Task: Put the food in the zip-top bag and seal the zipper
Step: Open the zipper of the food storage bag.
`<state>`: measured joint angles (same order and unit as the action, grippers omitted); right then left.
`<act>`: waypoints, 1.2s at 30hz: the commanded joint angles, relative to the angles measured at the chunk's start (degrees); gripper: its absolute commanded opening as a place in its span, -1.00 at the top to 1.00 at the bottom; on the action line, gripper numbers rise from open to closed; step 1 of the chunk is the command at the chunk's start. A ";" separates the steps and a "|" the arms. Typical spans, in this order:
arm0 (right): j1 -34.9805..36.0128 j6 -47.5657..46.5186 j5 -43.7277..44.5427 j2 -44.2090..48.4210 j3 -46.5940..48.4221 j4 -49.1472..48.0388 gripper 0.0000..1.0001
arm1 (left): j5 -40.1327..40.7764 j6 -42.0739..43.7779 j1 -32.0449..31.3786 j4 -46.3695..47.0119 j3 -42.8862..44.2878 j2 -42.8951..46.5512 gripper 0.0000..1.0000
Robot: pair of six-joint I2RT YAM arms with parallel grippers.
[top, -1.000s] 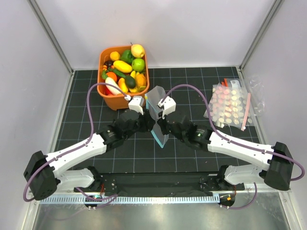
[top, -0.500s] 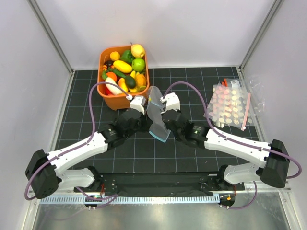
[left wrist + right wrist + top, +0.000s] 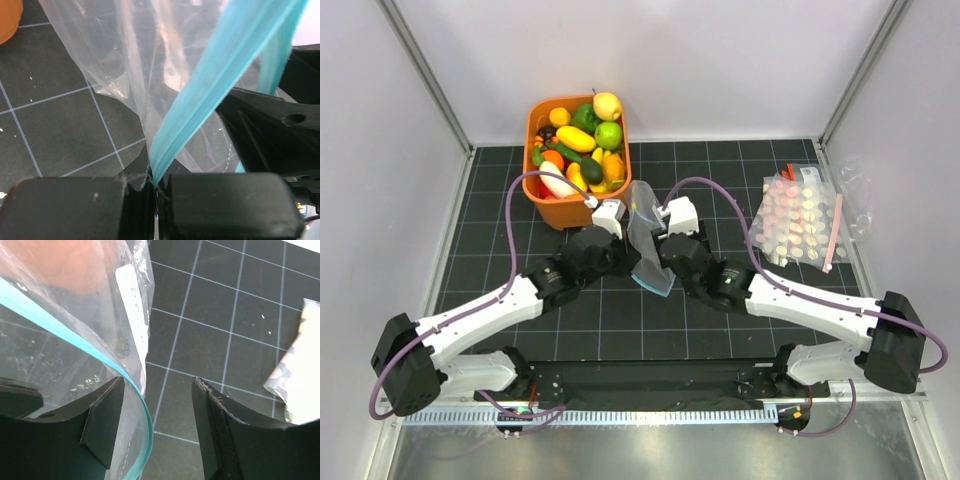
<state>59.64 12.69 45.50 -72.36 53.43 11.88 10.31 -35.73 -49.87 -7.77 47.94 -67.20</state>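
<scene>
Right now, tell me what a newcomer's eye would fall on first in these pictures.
The orange basket heaped with bright toy food at the back left stands out first. Next comes the zip-top bag held up in the middle, its teal zipper pinched in the left gripper while the right gripper stands open beside it. Pink-dotted packs lie at the right.

Legible text: none
One white label (image 3: 131, 292) on the zip-top bag (image 3: 55, 352), 11 o'clock in right wrist view; print too blurred to read
</scene>
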 commanded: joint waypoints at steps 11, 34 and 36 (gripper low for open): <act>0.13 1.90 10.21 -7.28 6.24 1.91 0.36 | -2.04 -0.31 0.12 0.65 1.80 1.90 1.00; 0.13 2.71 22.21 -17.99 16.88 20.65 0.91 | -20.58 -9.44 14.17 16.82 -0.56 -18.32 1.00; 0.13 1.56 19.73 -20.27 16.80 17.84 0.91 | -21.12 -9.98 15.50 16.22 -1.97 -18.49 1.00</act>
<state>59.61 15.09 67.75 -91.44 68.25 31.27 -6.50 -42.52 -36.16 5.80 47.75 -85.82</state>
